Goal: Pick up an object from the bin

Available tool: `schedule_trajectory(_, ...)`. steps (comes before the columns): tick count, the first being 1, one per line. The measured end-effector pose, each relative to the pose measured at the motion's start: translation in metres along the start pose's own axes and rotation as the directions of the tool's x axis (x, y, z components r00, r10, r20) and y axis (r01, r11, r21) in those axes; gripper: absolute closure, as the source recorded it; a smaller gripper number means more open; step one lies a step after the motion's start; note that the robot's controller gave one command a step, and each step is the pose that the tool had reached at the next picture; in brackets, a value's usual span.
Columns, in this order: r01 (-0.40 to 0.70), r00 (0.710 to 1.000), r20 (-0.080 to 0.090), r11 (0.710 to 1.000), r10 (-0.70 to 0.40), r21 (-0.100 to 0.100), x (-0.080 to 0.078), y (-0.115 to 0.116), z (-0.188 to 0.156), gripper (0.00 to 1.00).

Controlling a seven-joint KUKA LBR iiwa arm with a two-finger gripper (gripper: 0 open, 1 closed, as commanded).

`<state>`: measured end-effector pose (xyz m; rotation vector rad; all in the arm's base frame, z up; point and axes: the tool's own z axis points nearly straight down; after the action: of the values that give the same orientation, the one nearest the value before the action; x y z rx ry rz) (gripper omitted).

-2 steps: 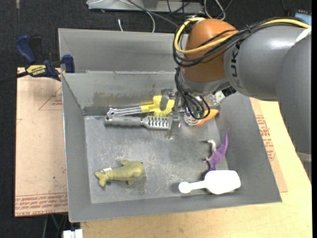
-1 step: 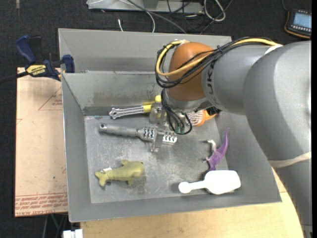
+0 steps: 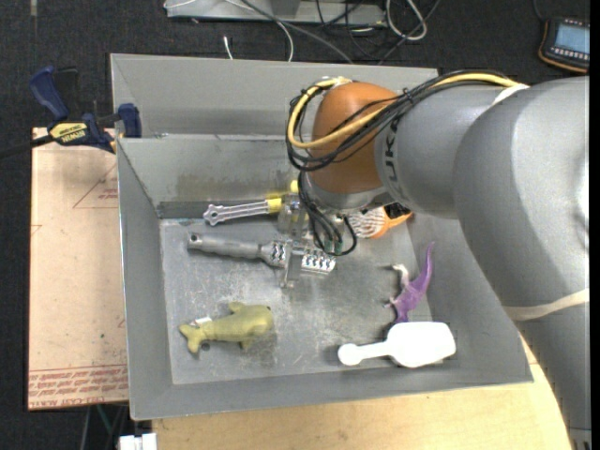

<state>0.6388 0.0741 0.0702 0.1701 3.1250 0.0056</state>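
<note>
My gripper (image 3: pixel 300 257) hangs below the orange wrist cover, low over the middle of the bin floor. It is open, with its two ribbed pads apart and nothing between them. A grey metal tool with a long handle (image 3: pixel 230 247) lies flat just to its left, and the tool's right end reaches the left pad (image 3: pixel 280 250). Behind the tool, against the back wall, lies a silver wrench with a yellow band (image 3: pixel 246 210). A yellow-green toy shark (image 3: pixel 231 327) rests toward the front, left of and below the gripper.
A purple toy dinosaur (image 3: pixel 414 292) and a white scoop-shaped brush (image 3: pixel 405 345) lie at the front right. An orange and white thing (image 3: pixel 384 219) peeks out behind the arm at the right. The arm covers the bin's back right part.
</note>
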Motion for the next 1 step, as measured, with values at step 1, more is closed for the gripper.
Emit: schedule_trajectory(1, -0.004, 1.000, -0.007, 1.000, 0.004, 0.000, -0.0027, -0.0065, -0.0004, 0.00)
